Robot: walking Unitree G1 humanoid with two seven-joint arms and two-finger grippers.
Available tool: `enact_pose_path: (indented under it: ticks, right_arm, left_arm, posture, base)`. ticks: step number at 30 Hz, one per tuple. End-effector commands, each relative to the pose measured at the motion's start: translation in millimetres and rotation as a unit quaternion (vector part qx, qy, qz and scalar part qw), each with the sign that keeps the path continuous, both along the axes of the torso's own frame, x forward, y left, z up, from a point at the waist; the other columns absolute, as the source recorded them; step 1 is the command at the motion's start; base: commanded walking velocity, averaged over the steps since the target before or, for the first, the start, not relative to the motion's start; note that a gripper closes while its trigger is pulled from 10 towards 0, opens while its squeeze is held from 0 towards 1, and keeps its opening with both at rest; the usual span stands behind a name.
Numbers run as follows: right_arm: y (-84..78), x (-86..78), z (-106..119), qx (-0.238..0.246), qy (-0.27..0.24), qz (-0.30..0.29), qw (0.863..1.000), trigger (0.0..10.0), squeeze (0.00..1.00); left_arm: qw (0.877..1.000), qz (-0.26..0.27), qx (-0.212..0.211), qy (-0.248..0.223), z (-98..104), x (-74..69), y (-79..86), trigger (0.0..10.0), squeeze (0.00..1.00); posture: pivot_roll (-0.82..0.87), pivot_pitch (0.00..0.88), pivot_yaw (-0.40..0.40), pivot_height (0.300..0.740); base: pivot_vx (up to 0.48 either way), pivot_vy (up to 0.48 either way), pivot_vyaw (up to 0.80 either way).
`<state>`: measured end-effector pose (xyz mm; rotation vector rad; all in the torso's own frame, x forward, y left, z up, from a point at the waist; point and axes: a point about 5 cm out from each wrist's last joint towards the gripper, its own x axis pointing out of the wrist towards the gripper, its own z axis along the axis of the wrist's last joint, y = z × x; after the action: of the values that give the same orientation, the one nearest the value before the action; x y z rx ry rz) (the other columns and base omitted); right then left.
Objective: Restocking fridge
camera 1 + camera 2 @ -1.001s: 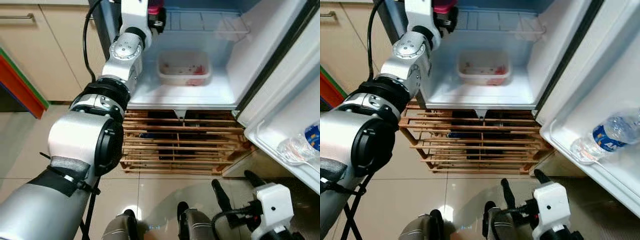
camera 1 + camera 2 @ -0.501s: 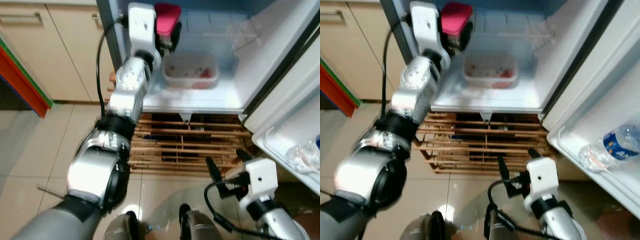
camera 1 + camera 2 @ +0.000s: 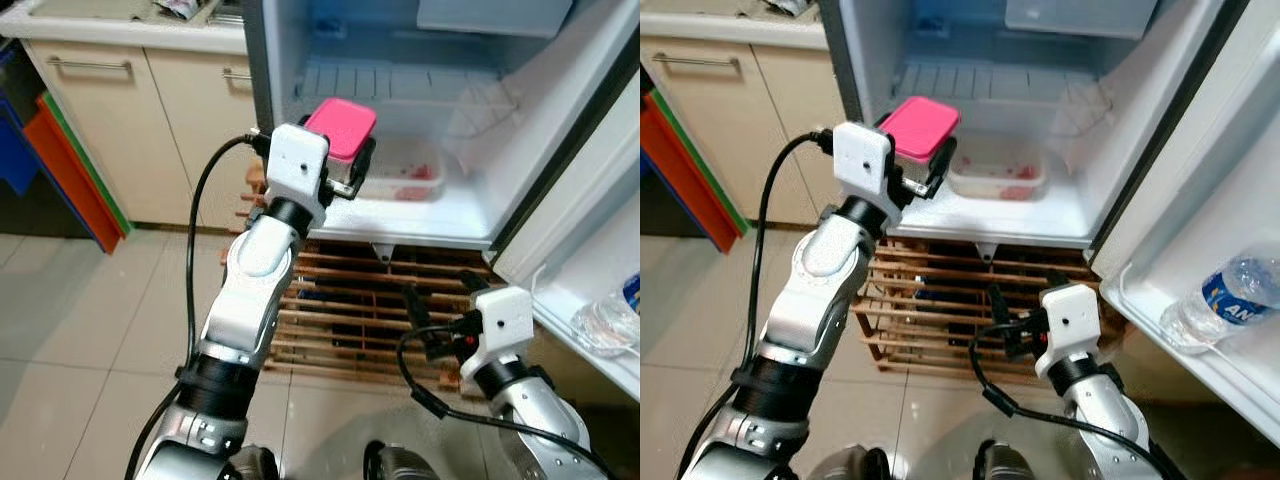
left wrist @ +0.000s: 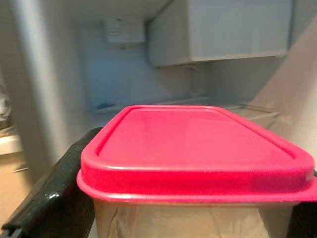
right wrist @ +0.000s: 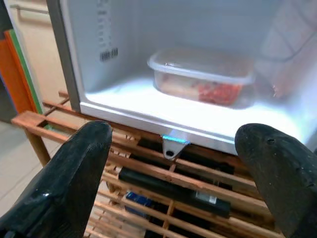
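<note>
My left gripper (image 3: 352,172) is shut on a clear food container with a pink lid (image 3: 341,128), held up in front of the open fridge (image 3: 420,205) at its left edge. In the left wrist view the pink-lidded container (image 4: 198,153) sits between the black fingers (image 4: 49,198). A clear lidded tub of red food (image 3: 405,180) rests on the fridge floor; it shows as the tub (image 5: 203,74) in the right wrist view. My right gripper (image 3: 440,325) hangs low before the wooden rack, its fingers (image 5: 64,178) spread open and empty.
A slatted wooden rack (image 3: 350,300) stands under the fridge. The open fridge door (image 3: 1200,250) on the right holds a water bottle (image 3: 1225,295) in its shelf. Beige cabinets (image 3: 130,130) and a red and blue panel (image 3: 60,160) line the left. A wire shelf (image 3: 400,85) spans the fridge.
The camera has pulled back and tilted up, so more of the fridge shows. My left gripper with the pink-lidded container has moved sideways at the same height, in front of the fridge opening. The right gripper has risen.
</note>
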<state>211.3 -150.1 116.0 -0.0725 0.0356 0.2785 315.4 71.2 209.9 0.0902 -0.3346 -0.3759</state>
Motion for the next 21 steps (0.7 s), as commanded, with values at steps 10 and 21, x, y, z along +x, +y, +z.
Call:
enact_pose_path:
  ticks: [10, 21]
  right_arm:
    - [-5.5, 15.6, 11.5, 0.004, -0.048, -0.042, 0.998, 10.0, 0.0]
    - [-2.0, 22.4, 8.5, 0.002, -0.053, -0.038, 0.998, 10.0, 0.0]
  left_arm:
    - [0.991, 0.125, 0.013, 0.046, -39.7, -25.1, 57.2, 10.0, 0.0]
    - [0.989, 0.124, 0.033, 0.079, -49.3, -17.3, 50.7, 10.0, 0.0]
  posture:
    - [-0.11, 0.0, 0.01, 0.74]
    - [-0.11, 0.0, 0.012, 0.74]
  base:
    - [0.0, 0.0, 0.0]
    - [0.0, 0.0, 0.0]
